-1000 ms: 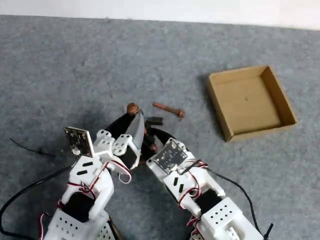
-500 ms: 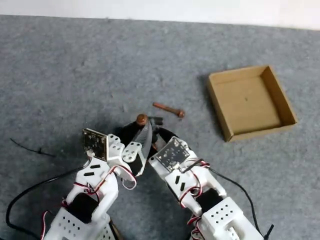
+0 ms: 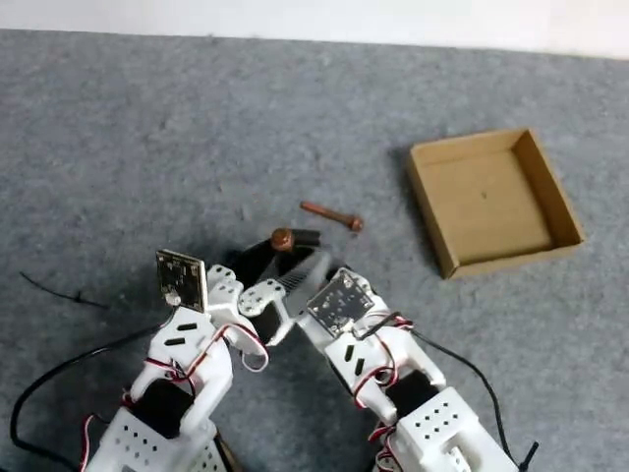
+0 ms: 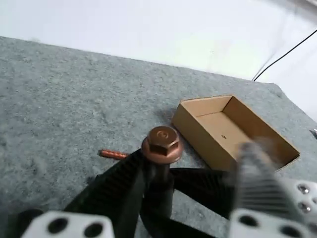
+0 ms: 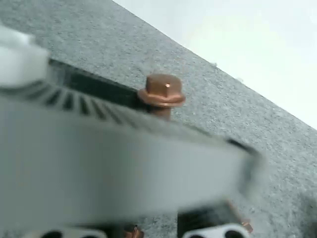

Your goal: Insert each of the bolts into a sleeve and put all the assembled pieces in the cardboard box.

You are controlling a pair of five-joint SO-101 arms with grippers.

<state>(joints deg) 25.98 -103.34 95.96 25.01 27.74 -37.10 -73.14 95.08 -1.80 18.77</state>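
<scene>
Where it stands, well to the left of the cardboard box [image 3: 482, 202] in the high view, the bolt [image 4: 161, 143] is upright, long axis vertical, its copper flanged hex head uppermost (the shank below looks dark). The left gripper [image 4: 195, 156] is spread wide, only its black finger [image 4: 119, 183] against the shank; the right gripper [image 3: 305, 264] grips the bolt by its shank.

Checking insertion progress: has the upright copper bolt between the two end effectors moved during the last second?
Yes. The upright bolt has shifted toward the cardboard box side and nearer the arm bases, judged against the loose bolt.
</scene>
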